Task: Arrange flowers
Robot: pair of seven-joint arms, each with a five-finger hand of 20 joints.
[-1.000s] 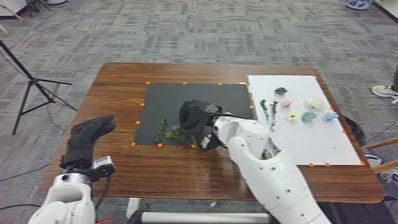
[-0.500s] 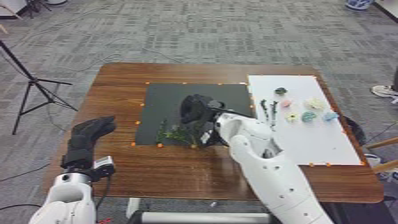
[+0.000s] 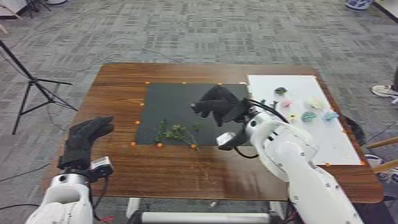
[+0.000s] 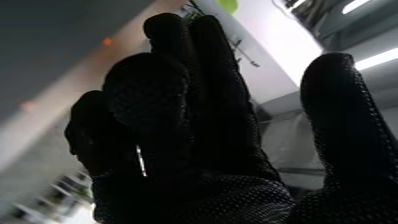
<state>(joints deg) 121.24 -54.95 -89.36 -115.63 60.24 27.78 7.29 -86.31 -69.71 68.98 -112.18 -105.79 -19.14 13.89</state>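
Robotics lab with office-style flooring

The place looks like a robotics lab. Two white robot arms (image 3: pixel 306 167) come in from the bottom edge to a brown wooden desk (image 3: pixel 204 172). On it lie a black sheet (image 3: pixel 167 102) and a white sheet (image 3: pixel 329 145), with small orange markers (image 3: pixel 160 145) along their edges. At the left of the frame a black tripod (image 3: pixel 33 80) stands on grey patterned carpet (image 3: pixel 213 30), and dark cables (image 3: pixel 25 173) trail over the floor. Bright strip lights (image 4: pixel 378 59) show in the right wrist view.

- My head view is evenly bright — soft sheen on the table (image 3: pixel 204 175).
- In my right wrist view I get glare from strip lights (image 4: pixel 379 59).
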